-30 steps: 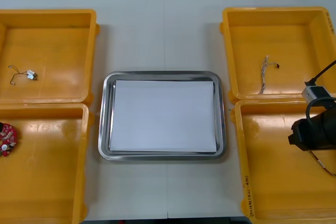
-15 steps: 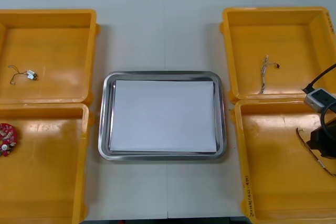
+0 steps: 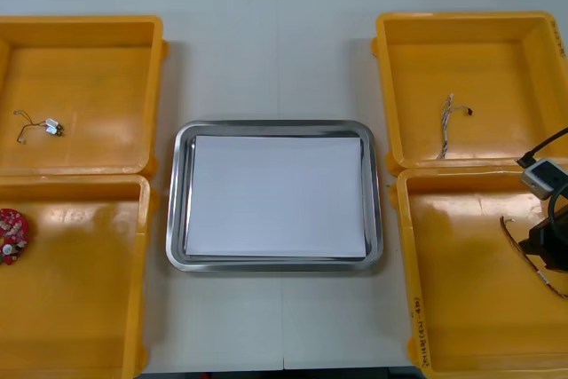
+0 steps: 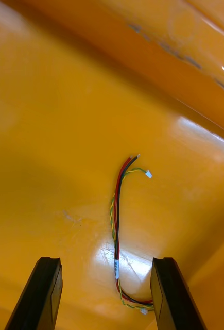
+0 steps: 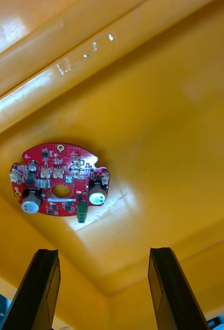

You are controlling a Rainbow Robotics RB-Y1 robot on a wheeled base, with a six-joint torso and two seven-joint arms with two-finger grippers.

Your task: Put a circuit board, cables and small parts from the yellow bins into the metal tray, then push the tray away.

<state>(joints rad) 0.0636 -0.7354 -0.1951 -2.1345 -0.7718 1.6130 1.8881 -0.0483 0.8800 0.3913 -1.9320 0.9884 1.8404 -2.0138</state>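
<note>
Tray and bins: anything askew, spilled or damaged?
Nothing stands out. The tray sits square between the bins; the open left gripper is over the circuit board, the open right gripper over the red and yellow cable.

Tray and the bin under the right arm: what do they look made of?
Metal tray: likely steel, polished; its rim mirrors light. Its white inner sheet: matte, perhaps paper. Near right bin: probably moulded plastic, glossy, with soft glare patches and rounded corners; the open right pincer hangs over its floor.
</note>
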